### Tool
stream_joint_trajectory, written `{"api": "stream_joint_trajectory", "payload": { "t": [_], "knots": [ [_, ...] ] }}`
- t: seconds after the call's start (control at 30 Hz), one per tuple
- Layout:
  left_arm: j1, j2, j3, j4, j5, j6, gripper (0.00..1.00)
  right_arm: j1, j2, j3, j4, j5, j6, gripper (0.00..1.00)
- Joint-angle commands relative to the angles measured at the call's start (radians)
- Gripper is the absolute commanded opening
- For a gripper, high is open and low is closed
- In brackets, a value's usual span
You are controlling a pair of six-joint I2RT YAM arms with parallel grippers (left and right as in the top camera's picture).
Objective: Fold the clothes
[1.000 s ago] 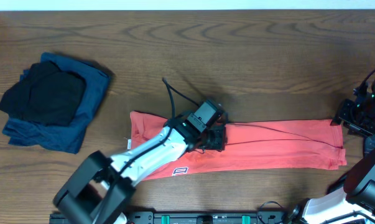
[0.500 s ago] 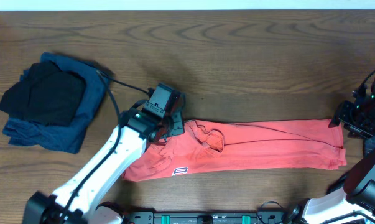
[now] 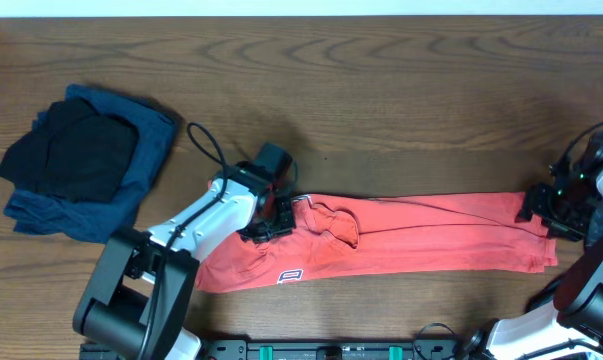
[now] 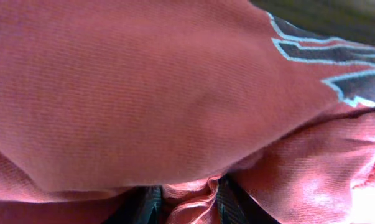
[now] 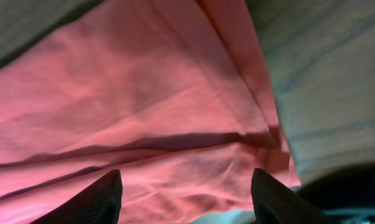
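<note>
Dark brown wooden table [image 3: 401,90] with wavy grain running lengthwise, filling nearly the whole overhead view, narrow pale strip [image 3: 301,7] beyond its far edge, black rail [image 3: 381,351] along its near edge, green fittings [image 3: 271,352] on that rail, same wood grain along the right of the right wrist view

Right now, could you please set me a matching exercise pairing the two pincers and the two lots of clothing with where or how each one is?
Things:
1. coral-red T-shirt
2. navy and black pile
3. left pincer
4. right pincer

Places or states:
A. at the far left, untouched
B. open over the shirt's right end
C. laid out as a long strip from left to right
D. pinching cloth near the shirt's left end

Pairs: 1-C, 2-A, 3-D, 4-B
</note>
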Motion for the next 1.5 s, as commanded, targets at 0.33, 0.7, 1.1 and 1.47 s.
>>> {"api": "stream_joint_trajectory", "payload": {
  "t": [0.33,0.7,1.1,1.47],
  "knots": [
    [0.164,0.130,-0.012,0.162,-0.010,0.069,0.32,-0.040,0.011,-0.071,0.106,-0.056,-0.032,0.60],
    [0.249,0.153,0.029,0.327,-0.014,0.185,0.32,0.017,0.103,-0.076,0.205,-0.136,-0.032,0.61],
    [0.367,0.153,0.093,0.349,-0.013,0.192,0.32,0.105,0.104,-0.073,0.396,-0.147,-0.033,0.66],
    [0.378,-0.005,0.129,0.256,0.069,0.247,0.33,0.021,0.041,0.104,0.205,-0.165,-0.064,0.68]
  ]
}}
